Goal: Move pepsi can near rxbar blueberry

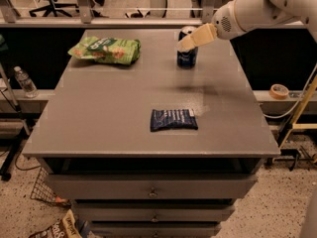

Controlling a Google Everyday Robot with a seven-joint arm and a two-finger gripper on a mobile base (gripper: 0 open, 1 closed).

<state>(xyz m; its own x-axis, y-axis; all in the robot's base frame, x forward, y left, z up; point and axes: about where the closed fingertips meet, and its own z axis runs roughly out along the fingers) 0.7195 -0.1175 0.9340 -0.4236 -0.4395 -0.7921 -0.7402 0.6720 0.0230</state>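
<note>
The pepsi can (187, 56) is dark blue and stands upright on the grey table (114, 113), at its far right. My gripper (190, 40) reaches in from the upper right on a white arm (257, 9). Its tan tip lies over the top of the can. I cannot tell whether it touches the can. The rxbar blueberry (174, 119), a flat navy wrapper with pale lettering, lies flat near the table's front, a little right of centre and well in front of the can.
A green snack bag (105, 50) lies at the table's far left. The table has drawers (151, 187) below its front edge. A water bottle (24, 82) stands on a ledge to the left. A tape roll (279, 90) lies on a ledge to the right.
</note>
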